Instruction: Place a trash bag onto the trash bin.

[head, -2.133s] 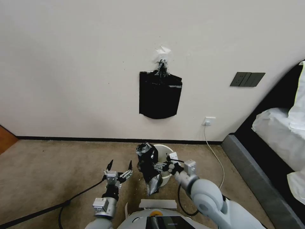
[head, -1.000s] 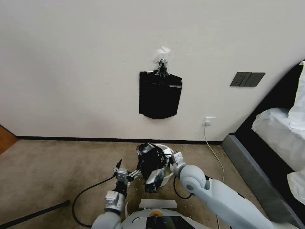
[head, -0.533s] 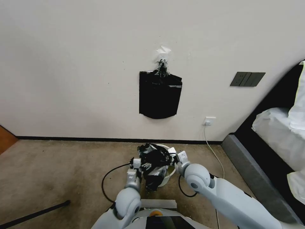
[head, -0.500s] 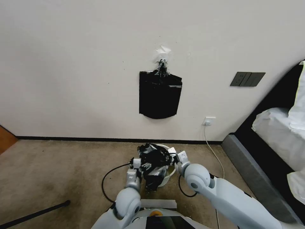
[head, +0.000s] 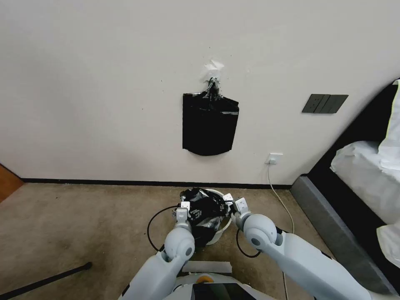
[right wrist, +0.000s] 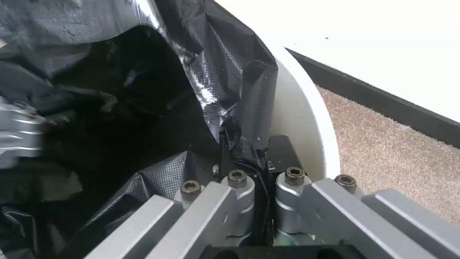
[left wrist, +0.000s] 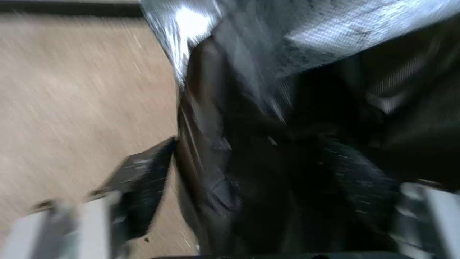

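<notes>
Setting: bedroom in a home or hotel-type room. Evidence: bed [head: 366,166] at right with white bedding [head: 371,166] on a dark frame; beige carpet [head: 83,225] with black skirting board [head: 125,182]; plain off-white wall [head: 104,83] carrying a dark switch panel [head: 324,103] and a white socket [head: 274,158] with a cable [head: 280,196] plugged in. Upright wooden panel [head: 7,181] at far left.

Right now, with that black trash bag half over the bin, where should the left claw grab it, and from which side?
Probably the loose film on the robot's left of the trash bag, coming in from outside the trash bin. The right claw already pinches the opposite edge against the rim, and the left claw is at the bunched side, so gripping that hem there could pull the mouth wide.
</notes>
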You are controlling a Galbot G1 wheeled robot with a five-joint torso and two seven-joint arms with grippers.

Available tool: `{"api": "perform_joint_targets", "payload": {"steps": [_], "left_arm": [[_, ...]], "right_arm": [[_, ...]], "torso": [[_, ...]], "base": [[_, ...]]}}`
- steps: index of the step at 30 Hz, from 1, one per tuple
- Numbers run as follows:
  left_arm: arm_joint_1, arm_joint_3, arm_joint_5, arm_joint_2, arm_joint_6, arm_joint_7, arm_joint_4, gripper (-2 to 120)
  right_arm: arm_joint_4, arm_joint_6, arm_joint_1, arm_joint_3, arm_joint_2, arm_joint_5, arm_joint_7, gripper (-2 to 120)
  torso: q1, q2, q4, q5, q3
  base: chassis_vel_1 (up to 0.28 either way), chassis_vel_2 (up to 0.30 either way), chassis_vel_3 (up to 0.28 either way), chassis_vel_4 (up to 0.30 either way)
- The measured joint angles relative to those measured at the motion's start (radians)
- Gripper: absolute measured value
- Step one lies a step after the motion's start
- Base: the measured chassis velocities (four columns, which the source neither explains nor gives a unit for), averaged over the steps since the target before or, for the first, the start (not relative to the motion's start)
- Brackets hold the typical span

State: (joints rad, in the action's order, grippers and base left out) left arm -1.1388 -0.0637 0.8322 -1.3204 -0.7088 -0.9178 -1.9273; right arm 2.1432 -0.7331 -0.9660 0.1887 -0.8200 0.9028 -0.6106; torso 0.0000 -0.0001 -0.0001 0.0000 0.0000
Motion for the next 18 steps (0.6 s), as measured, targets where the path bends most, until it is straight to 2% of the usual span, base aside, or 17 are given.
{"api": "perform_joint_targets", "payload": {"steps": [1, 5, 7, 9, 11, 13, 15, 16, 17, 18], "left_arm": [[0.005, 0.000, 0.016, -0.004, -0.002, -0.009, 0.005, 69], [0.013, 0.001, 0.045, -0.012, -0.005, -0.031, 0.015, 61], [0.020, 0.009, 0.083, -0.027, -0.006, -0.062, 0.024, 47], [0.022, 0.013, 0.096, -0.033, -0.007, -0.073, 0.027, 43], [0.024, 0.019, 0.112, -0.042, -0.007, -0.089, 0.032, 33], [0.024, 0.020, 0.114, -0.044, -0.003, -0.096, 0.032, 25], [0.024, 0.020, 0.114, -0.044, -0.002, -0.097, 0.032, 25], [0.022, 0.020, 0.114, -0.039, 0.012, -0.098, 0.028, 15], [0.020, 0.020, 0.114, -0.035, 0.020, -0.096, 0.026, 11], [0.020, 0.020, 0.114, -0.035, 0.020, -0.096, 0.026, 11]], "right_arm": [[0.000, 0.000, -0.001, -0.001, 0.000, 0.000, 0.000, 0], [-0.001, 0.000, -0.002, -0.004, 0.000, -0.001, 0.000, 0], [-0.002, 0.001, -0.004, -0.008, 0.001, -0.001, 0.001, 0], [-0.003, 0.001, -0.005, -0.010, 0.001, -0.001, 0.001, 0], [-0.005, 0.002, -0.009, -0.012, 0.000, -0.006, 0.003, 0], [-0.006, 0.003, -0.014, -0.014, 0.000, -0.015, 0.008, 0], [-0.006, 0.003, -0.015, -0.014, 0.000, -0.016, 0.009, 0], [-0.007, 0.007, -0.021, -0.017, -0.001, -0.030, 0.020, 0], [-0.007, 0.012, -0.024, -0.019, -0.001, -0.034, 0.023, 0], [-0.007, 0.012, -0.024, -0.019, -0.001, -0.034, 0.023, 0]], "torso": [[0.000, 0.000, 0.0002, 0.0002, 0.000], [0.000, 0.000, 0.0004, 0.0005, 0.000], [0.000, 0.000, 0.0005, 0.0006, 0.000], [0.000, 0.000, 0.0005, 0.0005, 0.000], [0.000, 0.000, 0.0004, 0.0004, 0.000], [0.000, 0.000, 0.0003, 0.0002, 0.000], [0.000, 0.000, 0.0003, 0.0002, 0.000], [0.000, 0.000, 0.0001, -0.0001, 0.000], [0.000, 0.000, 0.0000, -0.0001, 0.000], [0.000, 0.000, 0.0000, -0.0001, 0.000]], "base": [[0.000, 0.000, 0.000, 0.000], [0.000, 0.000, 0.000, 0.000], [0.000, 0.000, 0.000, 0.000], [0.000, 0.000, 0.000, 0.000], [0.000, 0.000, 0.000, 0.000], [0.000, 0.000, 0.000, 0.000], [0.000, 0.000, 0.000, 0.000], [0.000, 0.000, 0.000, 0.000], [0.000, 0.000, 0.000, 0.000], [0.000, 0.000, 0.000, 0.000]]}}
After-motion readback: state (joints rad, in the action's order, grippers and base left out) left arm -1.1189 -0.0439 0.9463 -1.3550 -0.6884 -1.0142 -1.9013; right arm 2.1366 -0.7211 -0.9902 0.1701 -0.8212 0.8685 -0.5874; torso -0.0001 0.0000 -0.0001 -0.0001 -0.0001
